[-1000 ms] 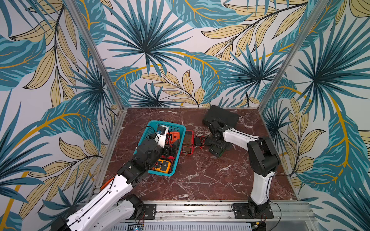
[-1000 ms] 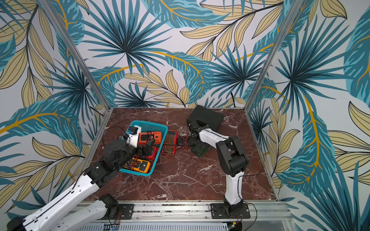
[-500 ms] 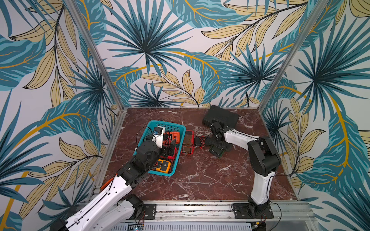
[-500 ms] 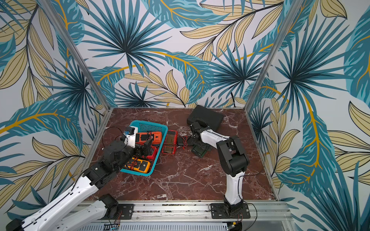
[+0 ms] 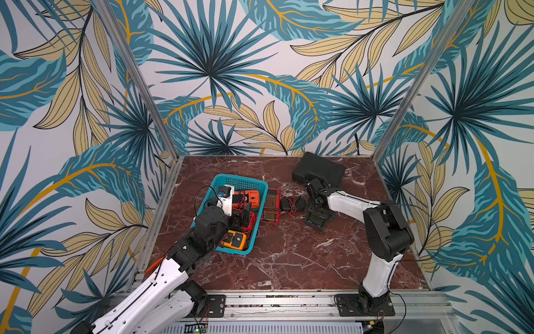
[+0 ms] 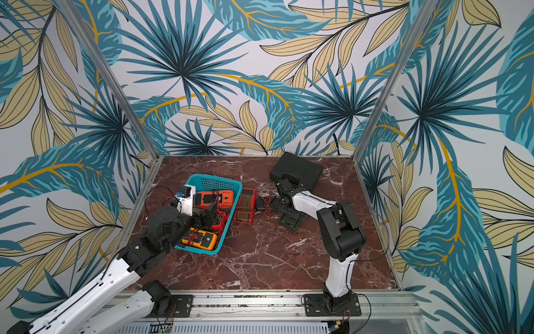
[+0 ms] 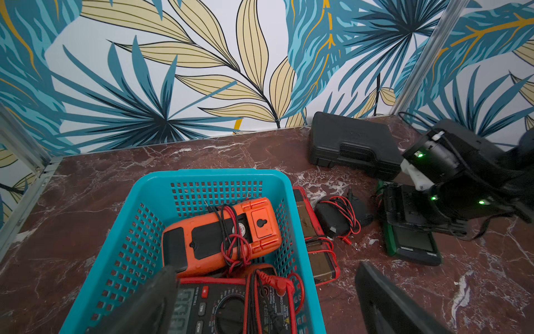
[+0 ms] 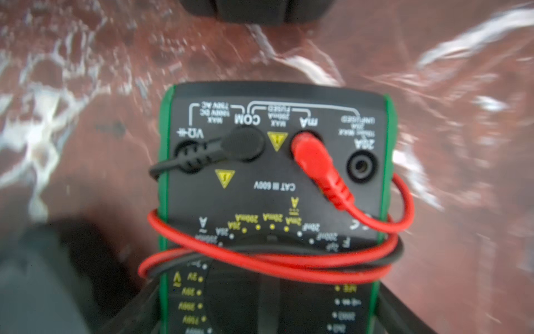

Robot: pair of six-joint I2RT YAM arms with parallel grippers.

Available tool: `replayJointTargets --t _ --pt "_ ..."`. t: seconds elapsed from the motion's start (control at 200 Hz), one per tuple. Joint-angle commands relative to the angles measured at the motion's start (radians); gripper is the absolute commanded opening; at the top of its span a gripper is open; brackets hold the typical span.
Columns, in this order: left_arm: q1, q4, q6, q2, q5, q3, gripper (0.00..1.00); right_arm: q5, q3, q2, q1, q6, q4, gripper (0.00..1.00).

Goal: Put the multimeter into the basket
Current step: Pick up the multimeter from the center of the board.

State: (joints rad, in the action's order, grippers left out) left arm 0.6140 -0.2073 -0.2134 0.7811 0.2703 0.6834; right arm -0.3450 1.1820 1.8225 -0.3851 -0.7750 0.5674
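Observation:
A green-edged black multimeter [image 5: 316, 222] lies flat on the marble, red and black leads wound round it [image 8: 274, 173]. My right gripper [image 5: 318, 209] is down over it, one finger against each green side [image 8: 267, 312]. I cannot tell whether the fingers grip. The teal mesh basket [image 5: 231, 179] stands at the left and holds an orange meter [image 7: 219, 231], a red-edged meter and a yellow one [image 5: 234, 240]. My left gripper [image 5: 245, 215] hangs open over the basket's near half [image 7: 265, 277], holding nothing.
A black hard-shell case [image 5: 319, 169] sits by the back wall behind the right arm. One red-framed meter lies along the basket's right wall. A black adapter with red leads [image 5: 289, 204] lies between it and the green meter.
The left gripper has drawn back a little toward the front over the basket. The right gripper's jaws have come in toward the green meter's sides; the meter has shifted a little toward the front right.

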Motion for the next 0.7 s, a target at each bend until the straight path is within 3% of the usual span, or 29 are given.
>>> replayJointTargets --t 0.0,0.225,0.351,0.476,0.696 --pt "0.001 0.003 -0.033 -0.037 0.028 -0.026 1.00 -0.023 0.000 -0.147 -0.005 0.134 0.039 0.32" --pt "0.003 0.014 -0.078 -0.146 0.051 -0.073 1.00 0.172 0.058 -0.324 -0.022 0.399 0.025 0.23" --pt "0.003 0.030 -0.124 -0.233 0.144 -0.111 1.00 0.312 0.098 -0.364 -0.058 0.505 -0.034 0.22" --pt "0.002 -0.024 -0.156 -0.311 0.293 -0.115 1.00 0.425 0.156 -0.346 -0.114 0.556 -0.096 0.22" --pt "0.002 -0.155 -0.107 -0.412 0.455 -0.051 1.00 0.483 0.302 -0.235 -0.266 0.665 -0.155 0.22"
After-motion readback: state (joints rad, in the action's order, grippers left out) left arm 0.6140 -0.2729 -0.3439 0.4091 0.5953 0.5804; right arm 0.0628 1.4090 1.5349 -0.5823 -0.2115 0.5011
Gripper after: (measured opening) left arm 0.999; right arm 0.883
